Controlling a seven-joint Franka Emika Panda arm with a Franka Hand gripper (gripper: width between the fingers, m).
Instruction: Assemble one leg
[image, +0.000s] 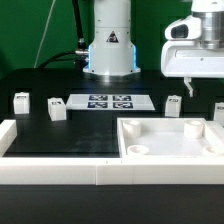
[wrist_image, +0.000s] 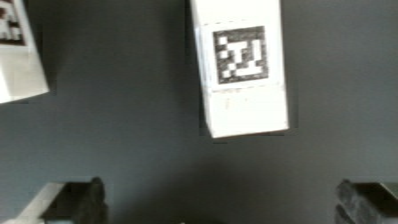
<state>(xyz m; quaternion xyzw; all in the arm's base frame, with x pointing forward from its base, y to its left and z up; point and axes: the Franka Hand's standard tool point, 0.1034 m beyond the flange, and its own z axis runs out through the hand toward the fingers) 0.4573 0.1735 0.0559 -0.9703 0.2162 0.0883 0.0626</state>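
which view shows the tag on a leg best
The wrist view: a leg fills much of the frame, and its black-and-white tag is large enough to make out the pattern. The exterior view shows four legs as small white posts, such as one right of the marker board, with tags only dark specks.

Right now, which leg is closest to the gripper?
The leg fourth from the exterior view's left, almost under the gripper; the other three stand farther off.

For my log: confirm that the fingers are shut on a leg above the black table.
Wrong in one respect: the fingers are open and hold nothing, as the wrist view shows. They are above the black table, but the leg rests on it, ungripped.
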